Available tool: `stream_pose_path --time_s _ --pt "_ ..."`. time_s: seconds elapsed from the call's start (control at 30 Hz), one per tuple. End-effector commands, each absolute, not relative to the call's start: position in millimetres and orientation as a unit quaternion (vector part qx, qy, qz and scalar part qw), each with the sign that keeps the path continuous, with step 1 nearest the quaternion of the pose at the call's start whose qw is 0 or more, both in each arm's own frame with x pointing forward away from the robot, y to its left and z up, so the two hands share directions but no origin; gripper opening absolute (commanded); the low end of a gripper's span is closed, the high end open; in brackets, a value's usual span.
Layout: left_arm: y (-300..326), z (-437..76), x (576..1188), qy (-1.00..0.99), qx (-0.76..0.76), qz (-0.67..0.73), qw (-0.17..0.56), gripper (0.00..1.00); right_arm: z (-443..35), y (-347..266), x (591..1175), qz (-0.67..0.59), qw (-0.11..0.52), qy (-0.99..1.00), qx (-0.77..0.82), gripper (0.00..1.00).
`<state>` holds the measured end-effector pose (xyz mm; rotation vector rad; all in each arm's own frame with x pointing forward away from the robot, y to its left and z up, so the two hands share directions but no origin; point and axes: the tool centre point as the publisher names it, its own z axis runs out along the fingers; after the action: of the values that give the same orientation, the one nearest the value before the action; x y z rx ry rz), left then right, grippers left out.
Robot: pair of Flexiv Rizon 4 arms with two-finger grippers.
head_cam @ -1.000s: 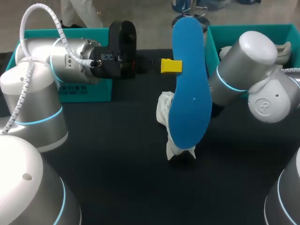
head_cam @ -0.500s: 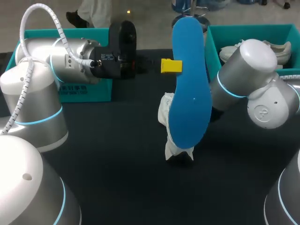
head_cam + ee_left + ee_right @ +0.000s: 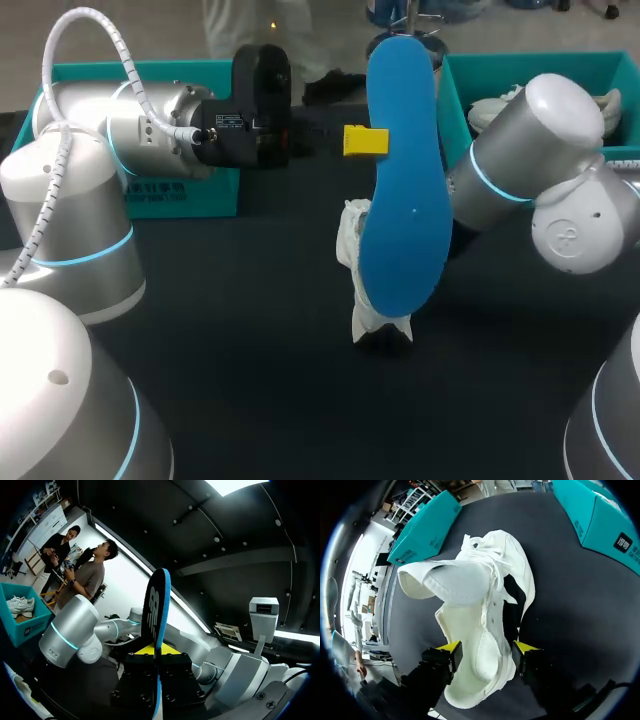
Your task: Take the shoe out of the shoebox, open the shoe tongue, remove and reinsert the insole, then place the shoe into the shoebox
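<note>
My left gripper (image 3: 365,140) (image 3: 156,652) is shut on a blue insole (image 3: 405,200) (image 3: 156,605) and holds it upright above the middle of the table. Behind the insole a white shoe (image 3: 352,235) (image 3: 480,610) sits on the black table, its tongue folded out over the laces and its inside open to view. In the right wrist view my right gripper (image 3: 487,650) has its yellow fingers (image 3: 451,648) spread wide, one on each side of the shoe's heel. In the head view the insole hides that gripper; only the right arm (image 3: 530,150) shows.
A teal shoebox (image 3: 530,75) with another white shoe (image 3: 600,100) in it stands at the back right. A second teal box (image 3: 185,195) (image 3: 425,530) is at the back left, behind my left arm. The black table (image 3: 260,380) lies bare towards the front.
The right arm has swung slightly to the right and the shoe has hardly moved. The left arm and the insole have not moved.
</note>
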<state>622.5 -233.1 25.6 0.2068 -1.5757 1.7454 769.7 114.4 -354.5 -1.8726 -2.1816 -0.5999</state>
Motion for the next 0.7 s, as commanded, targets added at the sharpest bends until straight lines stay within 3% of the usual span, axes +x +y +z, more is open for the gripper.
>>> stream_pose_path --time_s 0.03,0.7 --pt "-233 25 622 -0.617 0.081 0.684 0.38 0.0 -328 93 756 -0.23 0.118 -0.739 -0.622 1.0" --pt "-233 25 622 -0.617 0.081 0.684 0.38 0.0 -315 87 752 -0.251 0.136 -0.753 -0.593 1.0"
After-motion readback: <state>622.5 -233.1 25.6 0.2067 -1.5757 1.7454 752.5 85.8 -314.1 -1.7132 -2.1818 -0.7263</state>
